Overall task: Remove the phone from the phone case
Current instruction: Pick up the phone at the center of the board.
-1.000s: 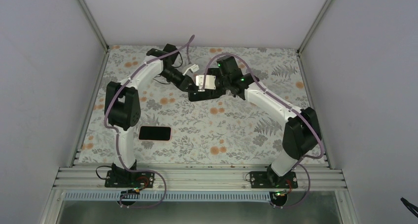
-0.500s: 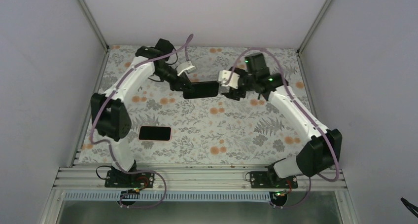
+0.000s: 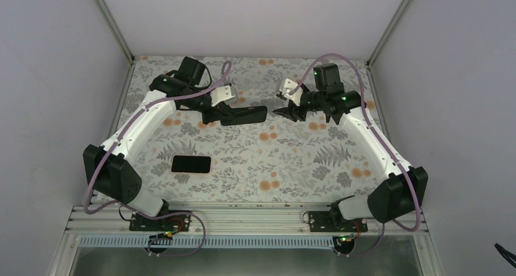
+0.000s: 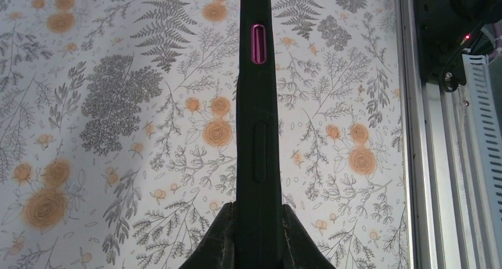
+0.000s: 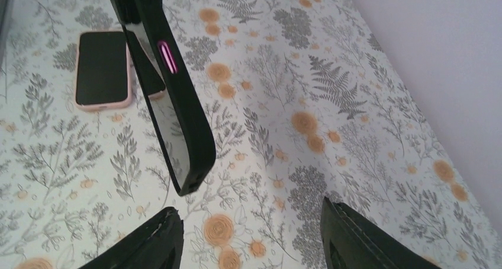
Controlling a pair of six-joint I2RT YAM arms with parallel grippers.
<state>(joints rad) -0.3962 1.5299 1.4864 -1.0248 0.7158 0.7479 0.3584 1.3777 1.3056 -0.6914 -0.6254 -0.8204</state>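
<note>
My left gripper [image 3: 224,114] is shut on one end of a black phone case [image 3: 246,114] and holds it above the table's far middle. In the left wrist view the case [image 4: 258,103] stands edge-on between the fingers [image 4: 220,239], with a pink side button [image 4: 258,43]. My right gripper [image 3: 286,109] is open and empty just right of the case's free end. In the right wrist view [image 5: 251,215] the case [image 5: 183,121] hangs ahead on the left, its glossy face reflecting the table. A phone [image 3: 191,164] with a pink rim and dark screen lies flat at the near left.
The floral tablecloth [image 3: 292,160] covers the table. White walls close it in on three sides. A metal rail [image 3: 243,218] with both arm bases runs along the near edge. The phone on the table also shows in the right wrist view [image 5: 102,69].
My right gripper has closed a little and drawn back to the right. My left arm has swung out to the left while keeping the case roughly in place.
</note>
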